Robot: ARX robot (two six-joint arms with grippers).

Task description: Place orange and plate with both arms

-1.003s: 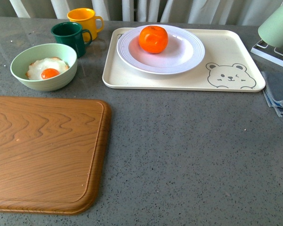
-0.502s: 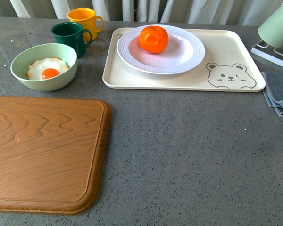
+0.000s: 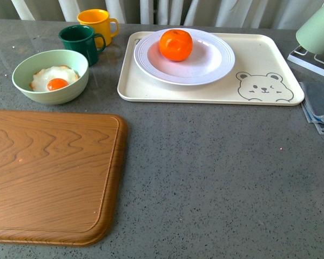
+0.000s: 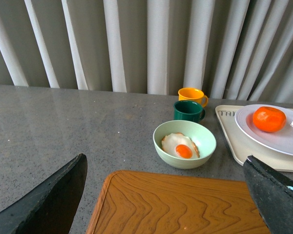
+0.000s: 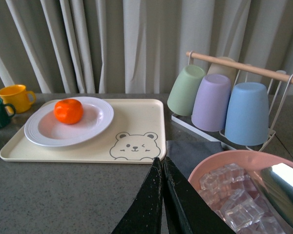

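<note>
The orange sits in the white ribbed plate, which rests on the cream bear-print tray at the back of the grey table. Both show in the left wrist view, orange and plate, and in the right wrist view, orange and plate. Neither gripper shows in the front view. My left gripper is open and empty, held short of the wooden board's far end. My right gripper is shut and empty, short of the tray's near edge.
A wooden cutting board lies front left. A pale green bowl holds a fried egg; green and yellow mugs stand behind it. A cup rack, grey cloth and pink bowl of ice are at the right.
</note>
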